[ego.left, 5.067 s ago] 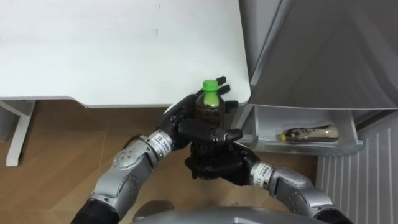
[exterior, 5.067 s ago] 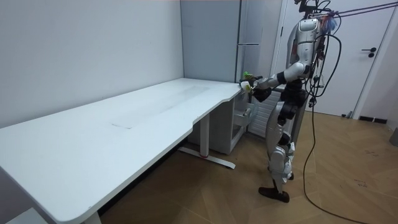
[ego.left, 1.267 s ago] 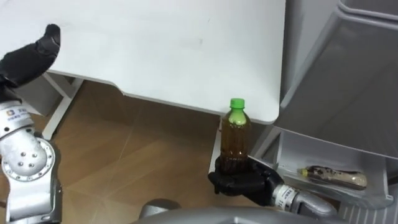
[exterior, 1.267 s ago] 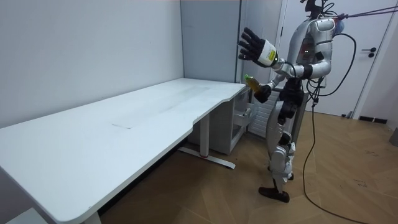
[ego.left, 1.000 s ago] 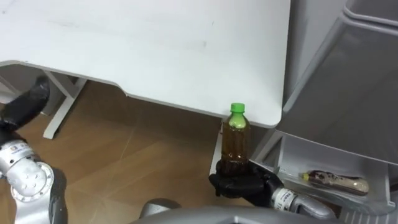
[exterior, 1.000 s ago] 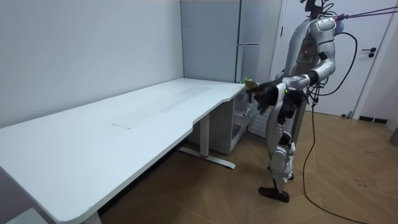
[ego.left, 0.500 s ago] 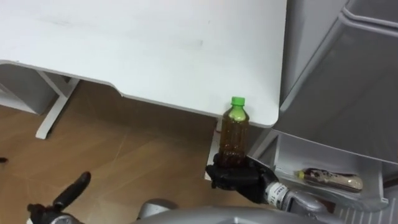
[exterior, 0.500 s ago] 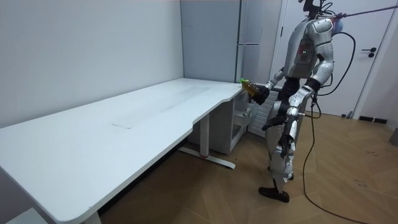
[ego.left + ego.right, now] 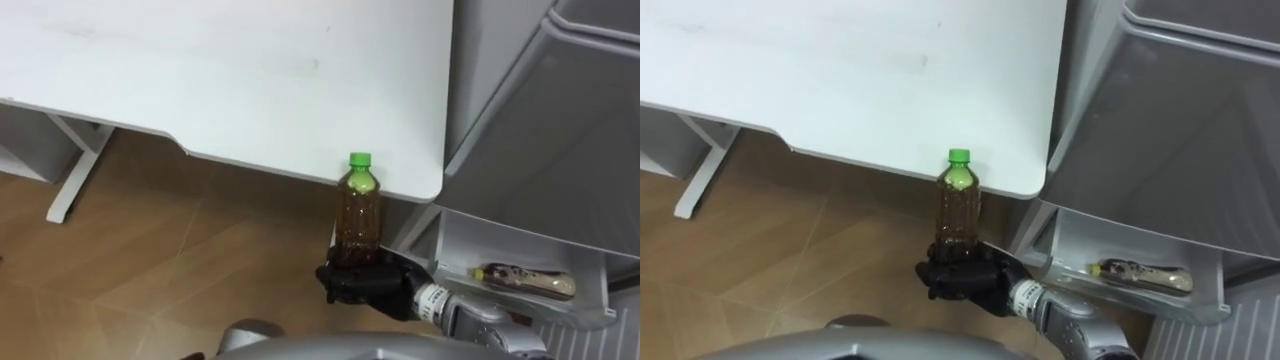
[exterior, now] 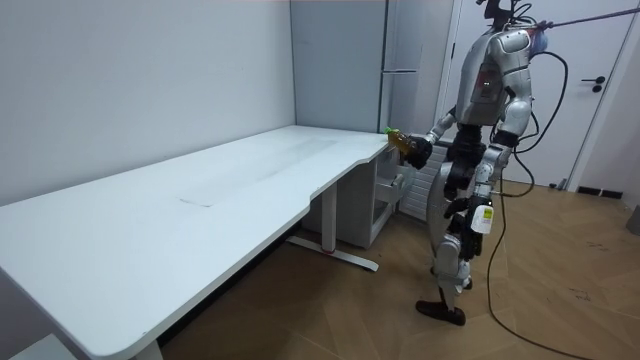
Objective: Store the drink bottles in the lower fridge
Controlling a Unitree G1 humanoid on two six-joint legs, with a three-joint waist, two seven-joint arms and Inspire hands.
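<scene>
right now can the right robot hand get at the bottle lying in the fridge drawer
Probably not yet: the drawer stands open beside the right robot hand, way clear, but it grips the base of the green-capped bottle.

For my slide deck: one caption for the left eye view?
Right robot hand grips an upright green-capped brown drink bottle at its base, beside the white desk.

Head eyes look down closely — room camera, perhaps distant, shares desk corner.
</scene>
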